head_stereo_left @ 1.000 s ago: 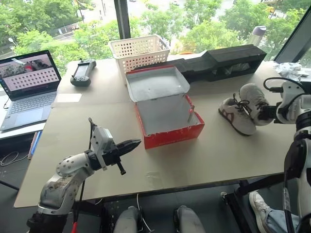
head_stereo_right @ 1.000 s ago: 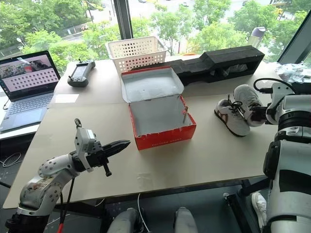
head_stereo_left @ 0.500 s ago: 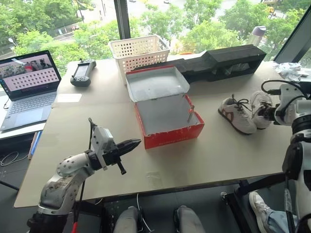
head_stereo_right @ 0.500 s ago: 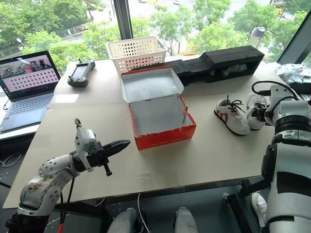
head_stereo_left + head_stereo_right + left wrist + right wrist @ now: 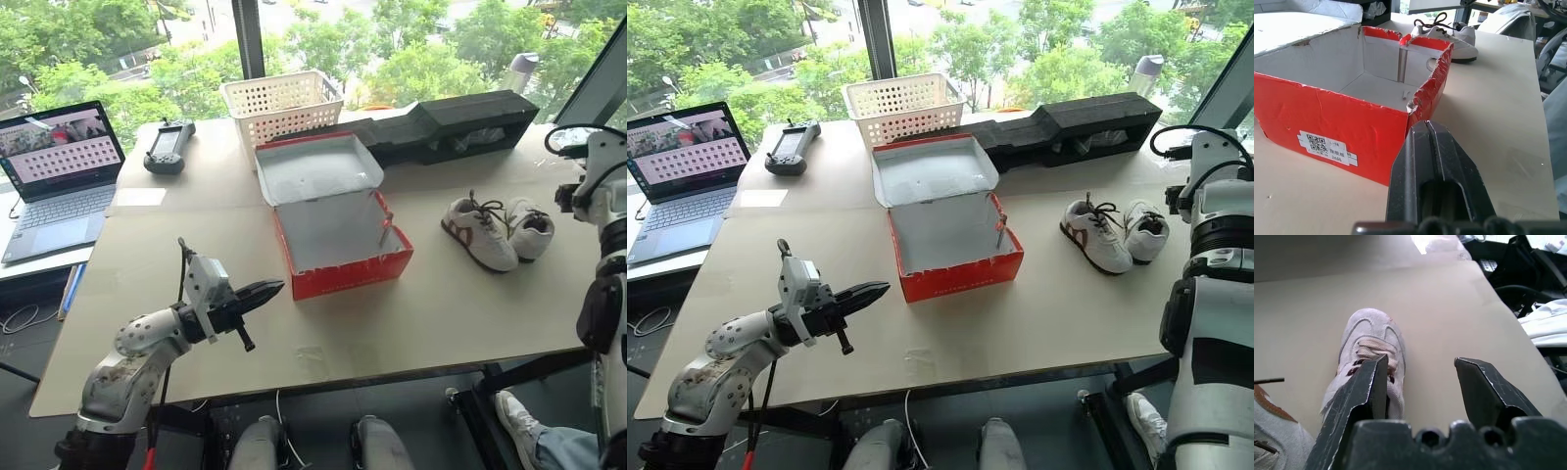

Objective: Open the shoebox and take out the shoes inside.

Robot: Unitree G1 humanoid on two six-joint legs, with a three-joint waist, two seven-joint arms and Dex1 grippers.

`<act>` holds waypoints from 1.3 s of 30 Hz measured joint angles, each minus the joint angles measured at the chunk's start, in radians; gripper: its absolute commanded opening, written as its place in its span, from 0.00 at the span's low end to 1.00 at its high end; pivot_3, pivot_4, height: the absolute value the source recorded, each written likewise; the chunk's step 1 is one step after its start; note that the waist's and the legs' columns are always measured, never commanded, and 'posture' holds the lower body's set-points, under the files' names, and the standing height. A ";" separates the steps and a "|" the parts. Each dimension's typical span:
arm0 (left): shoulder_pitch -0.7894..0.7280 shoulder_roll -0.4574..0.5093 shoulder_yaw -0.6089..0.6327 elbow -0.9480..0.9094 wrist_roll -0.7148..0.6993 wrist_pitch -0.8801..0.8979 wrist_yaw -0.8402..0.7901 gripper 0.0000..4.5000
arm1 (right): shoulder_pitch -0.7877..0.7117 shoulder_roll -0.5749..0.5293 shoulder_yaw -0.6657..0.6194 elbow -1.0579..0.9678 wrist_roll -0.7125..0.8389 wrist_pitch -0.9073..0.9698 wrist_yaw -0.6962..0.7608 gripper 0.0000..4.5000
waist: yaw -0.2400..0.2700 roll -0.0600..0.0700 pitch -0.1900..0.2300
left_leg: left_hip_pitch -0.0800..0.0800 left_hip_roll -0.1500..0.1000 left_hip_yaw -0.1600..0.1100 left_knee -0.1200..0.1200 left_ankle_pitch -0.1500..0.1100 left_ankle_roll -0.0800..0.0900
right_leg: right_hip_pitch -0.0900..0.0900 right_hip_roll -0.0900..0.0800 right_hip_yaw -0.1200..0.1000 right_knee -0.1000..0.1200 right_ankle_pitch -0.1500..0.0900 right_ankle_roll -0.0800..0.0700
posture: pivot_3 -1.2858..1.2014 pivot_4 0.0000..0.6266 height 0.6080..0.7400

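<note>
Plenty of daylight here, all pouring in from the window point(image 5: 323, 39) behind the table point(image 5: 196, 255), so the trees outside look washed out and a bit blown. Shadows on the tabletop are soft and short, nothing harsh. Head views are sharp across the frame. In the right wrist view the near fingers point(image 5: 1359, 396) look dark and slightly soft, with a glary patch up top.

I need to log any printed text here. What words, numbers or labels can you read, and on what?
"260" on the white sticker on the shoebox, beside a QR code; its other characters are too small to read.
Black lettering on the shoebox front: too blurred to read.
Laptop screen: nothing legible.
</note>
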 measured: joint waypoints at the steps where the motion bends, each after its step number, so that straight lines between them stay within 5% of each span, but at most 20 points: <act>1: 0.000 0.000 0.000 0.000 0.000 0.000 0.001 0.00 | 0.001 -0.004 0.006 -0.017 -0.004 -0.007 0.013 0.59 | 0.000 0.000 0.000 | 0.000 0.000 0.000 0.000 0.000 0.000 | 0.000 0.000 0.000 0.000 0.000 0.000 | 0.52 0.24 0.95; 7: 0.003 0.002 0.008 -0.007 0.000 0.000 0.015 0.00 | 0.222 0.014 -0.059 -0.513 0.179 0.102 0.311 0.59 | 0.000 0.000 0.000 | 0.001 0.002 0.000 0.000 0.000 0.001 | 0.001 0.001 0.000 0.001 0.000 0.000 | 0.52 0.24 0.95; 11: 0.017 0.001 0.024 -0.018 0.001 0.002 0.048 0.00 | 0.519 0.082 -0.182 -1.044 0.497 0.327 0.507 0.59 | 0.017 0.000 0.000 | 0.001 0.001 -0.001 0.001 0.000 0.001 | 0.001 0.001 0.000 0.002 0.000 0.000 | 0.52 0.24 0.95; 16: 0.034 -0.003 0.062 -0.004 0.023 -0.006 0.093 0.00 | 0.729 0.104 -0.226 -1.379 0.631 0.412 0.523 0.59 | 0.035 -0.002 -0.002 | 0.002 0.001 -0.003 0.002 -0.004 -0.006 | 0.004 0.000 -0.002 -0.001 -0.002 -0.003 | 0.52 0.24 0.95; 28: -0.024 -0.163 0.166 0.157 0.199 -0.092 0.424 0.00 | 0.992 0.266 0.022 -1.236 0.164 -0.040 0.100 0.59 | 0.030 -0.005 -0.004 | 0.001 -0.001 -0.002 0.002 0.000 0.002 | 0.003 0.000 -0.002 -0.001 0.000 0.002 | 0.52 0.24 0.95; 35: -0.049 -0.320 0.243 0.243 0.347 -0.128 0.760 0.00 | 1.018 0.286 -0.024 -1.168 0.105 -0.190 0.011 0.59 | 0.030 -0.005 -0.004 | 0.002 -0.001 -0.002 0.003 -0.001 0.000 | 0.006 0.000 -0.001 -0.002 0.001 0.004 | 0.52 0.24 0.95; 39: -0.047 -0.375 0.245 0.283 0.358 -0.134 0.822 0.00 | 1.018 0.290 -0.025 -1.126 0.090 -0.229 0.002 0.59 | 0.030 -0.005 -0.004 | 0.002 0.000 -0.003 0.003 -0.003 -0.004 | 0.005 0.000 -0.001 -0.002 0.001 0.004 | 0.52 0.24 0.95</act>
